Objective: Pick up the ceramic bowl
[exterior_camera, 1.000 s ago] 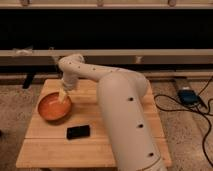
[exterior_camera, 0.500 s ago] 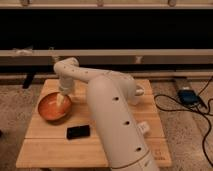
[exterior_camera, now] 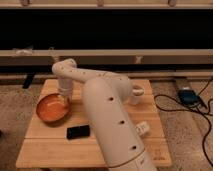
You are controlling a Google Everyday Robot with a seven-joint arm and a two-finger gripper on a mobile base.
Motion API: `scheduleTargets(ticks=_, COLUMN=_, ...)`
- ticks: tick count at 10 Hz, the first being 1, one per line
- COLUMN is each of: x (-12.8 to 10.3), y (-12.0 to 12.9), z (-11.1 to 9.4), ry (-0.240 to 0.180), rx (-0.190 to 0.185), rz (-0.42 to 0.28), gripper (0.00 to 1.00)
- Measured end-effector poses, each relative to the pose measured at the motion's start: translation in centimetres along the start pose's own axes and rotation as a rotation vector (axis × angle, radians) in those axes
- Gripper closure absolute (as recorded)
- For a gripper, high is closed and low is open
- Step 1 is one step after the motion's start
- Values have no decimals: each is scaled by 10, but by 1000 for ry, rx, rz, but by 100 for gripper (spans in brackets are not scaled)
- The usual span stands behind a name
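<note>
The ceramic bowl (exterior_camera: pixel 50 108) is orange, round and shallow, with a darker rim. It sits on the left part of the wooden table (exterior_camera: pixel 50 150). My white arm reaches from the lower right across the table to the far left. The gripper (exterior_camera: pixel 63 98) hangs down from the wrist at the bowl's right rim, over its inner edge. The arm's bulk hides the middle of the table.
A black phone (exterior_camera: pixel 78 132) lies in front of the bowl. A small white cup (exterior_camera: pixel 137 93) stands at the back right. A small white object (exterior_camera: pixel 143 128) lies by the arm. A blue device (exterior_camera: pixel 187 96) and cables lie on the floor at the right.
The arm has swung further over the table and the gripper has come down to the bowl's right rim. The bowl has shifted slightly to the left; the phone has stayed in place.
</note>
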Motion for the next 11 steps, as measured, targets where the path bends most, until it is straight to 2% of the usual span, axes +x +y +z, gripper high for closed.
scheduleTargets(ticks=3, x=1, y=1, z=-4, ry=0, rx=-3, rz=2, gripper=97)
scheduleTargets(ticks=5, x=0, y=2, z=-22, ry=-29, rx=-2, rz=6, gripper=100)
scheduleTargets(ticks=8, x=-2, y=4, z=-72, ry=-113, rx=19, rz=-8, gripper=100)
scheduleTargets(ticks=11, x=-1, y=9, z=-127, ry=-215, rx=28, rz=-50, gripper=100)
